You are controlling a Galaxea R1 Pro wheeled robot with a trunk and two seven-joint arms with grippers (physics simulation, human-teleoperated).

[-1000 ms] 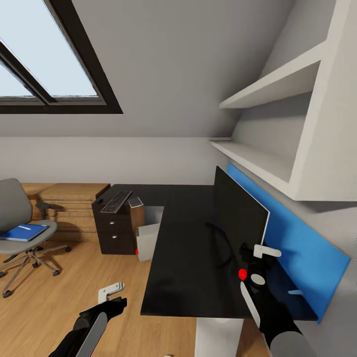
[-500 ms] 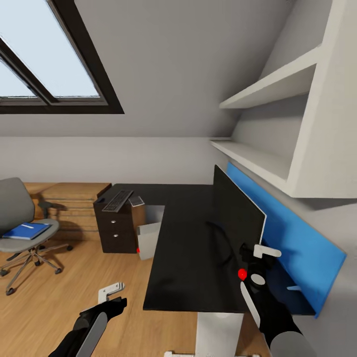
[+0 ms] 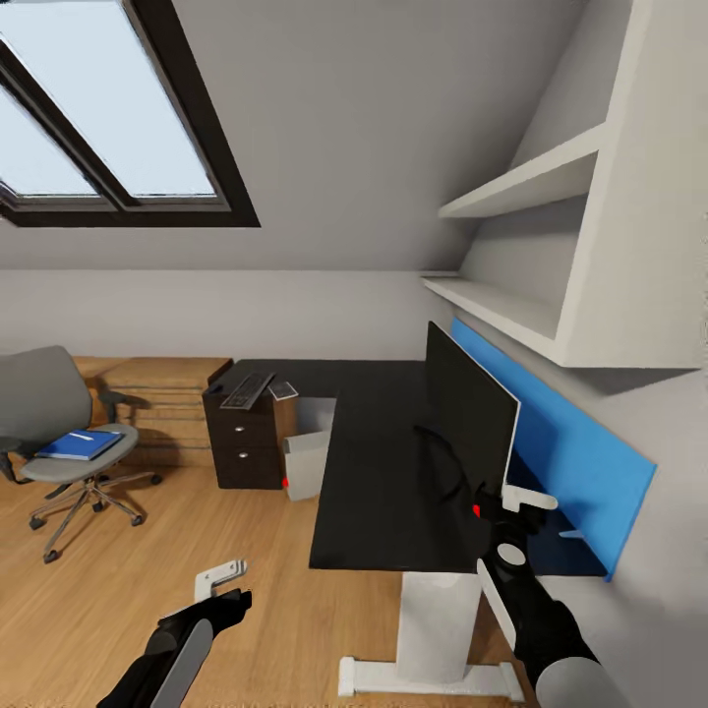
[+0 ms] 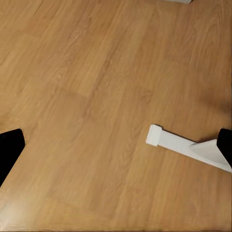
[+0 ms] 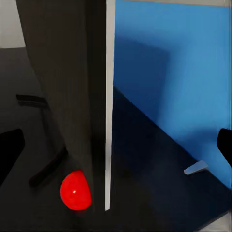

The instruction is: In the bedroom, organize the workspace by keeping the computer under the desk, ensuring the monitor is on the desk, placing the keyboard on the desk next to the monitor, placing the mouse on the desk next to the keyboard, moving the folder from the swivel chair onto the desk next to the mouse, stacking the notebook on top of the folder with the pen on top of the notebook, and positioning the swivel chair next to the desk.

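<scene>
The monitor (image 3: 470, 421) stands on the black desk (image 3: 374, 472) in front of a blue back panel. My right gripper (image 3: 519, 501) is open at its near lower corner; in the right wrist view the monitor (image 5: 67, 96) edge runs between the wide-apart fingers of that gripper (image 5: 116, 145). The keyboard (image 3: 248, 389) and notebook (image 3: 283, 390) lie on the far wing of the desk. The computer (image 3: 307, 464) stands under it. The swivel chair (image 3: 59, 413) at the left carries the folder (image 3: 81, 444) with the pen (image 3: 82, 436) on it. The mouse is hidden. My left gripper (image 3: 221, 580) hangs open over the floor.
A blue panel (image 3: 556, 433) lines the wall behind the desk, with white shelves (image 3: 511, 305) above. A wooden dresser (image 3: 162, 391) stands by the far wall under a skylight. The desk's white leg (image 3: 433, 629) and foot (image 4: 186, 145) rest on wooden floor.
The whole view has shifted: the desk's front edge sits farther off and its white leg and more floor show, so the camera moved. Both arms keep their pose.
</scene>
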